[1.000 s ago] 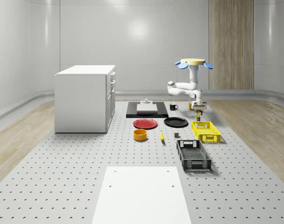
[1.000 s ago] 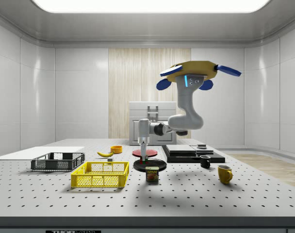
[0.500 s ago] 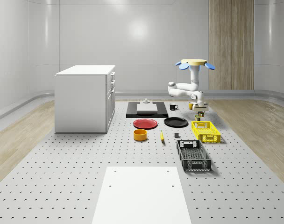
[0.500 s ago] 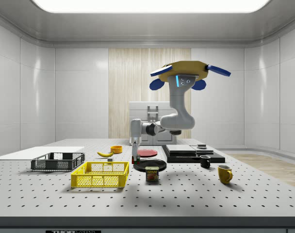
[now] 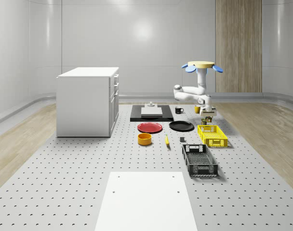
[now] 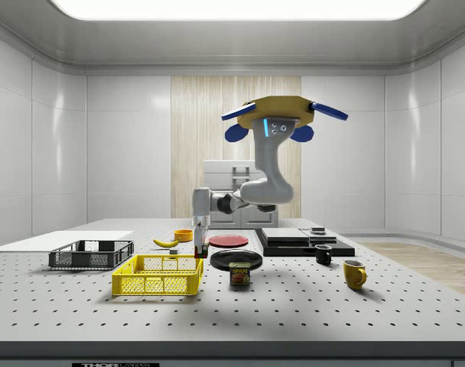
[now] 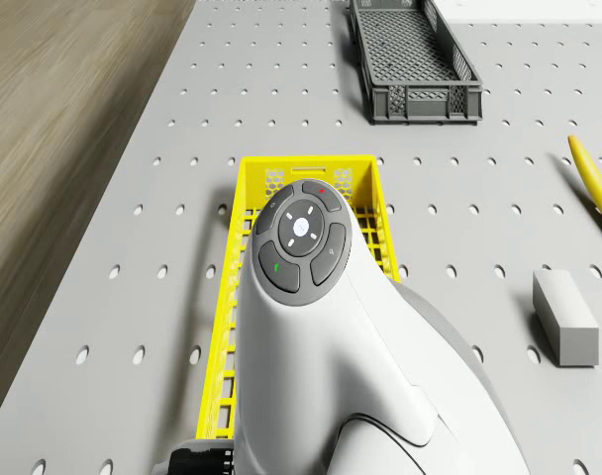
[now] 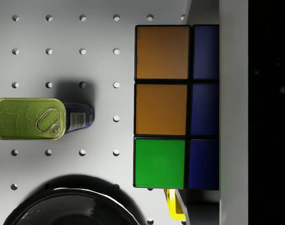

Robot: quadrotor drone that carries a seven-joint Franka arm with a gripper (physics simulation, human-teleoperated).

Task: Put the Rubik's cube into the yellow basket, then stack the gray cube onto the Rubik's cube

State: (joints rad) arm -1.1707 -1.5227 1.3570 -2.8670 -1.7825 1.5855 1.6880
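two steps make up the job and neither is finished yet, though the first looks well under way. the worktop point(image 5: 64, 183) carries everything, and the drone point(image 6: 272, 115) hovers above it, over the stretch between the black plate point(image 6: 236, 259) and the mugs in the side view, with its arm reaching down toward the yellow basket point(image 6: 157, 275). the hand point(image 6: 199, 235) hangs just above the basket's right end in the side view, near the rim and not yet over the middle. it is pinching the rubik's cube point(image 8: 175, 108), which sits close before the wrist camera with orange, green and blue faces showing, a corner of the yellow basket peeking below it and a green tin point(image 8: 30, 119) lying on the worktop beside. so the cube is lifted and carried, but not yet dropped in. my judgement: it has to come further over the basket, go down and be let go. the gray cube point(image 7: 564, 319) lies untouched on the worktop, apart from the basket, and its stacking is all still to do.
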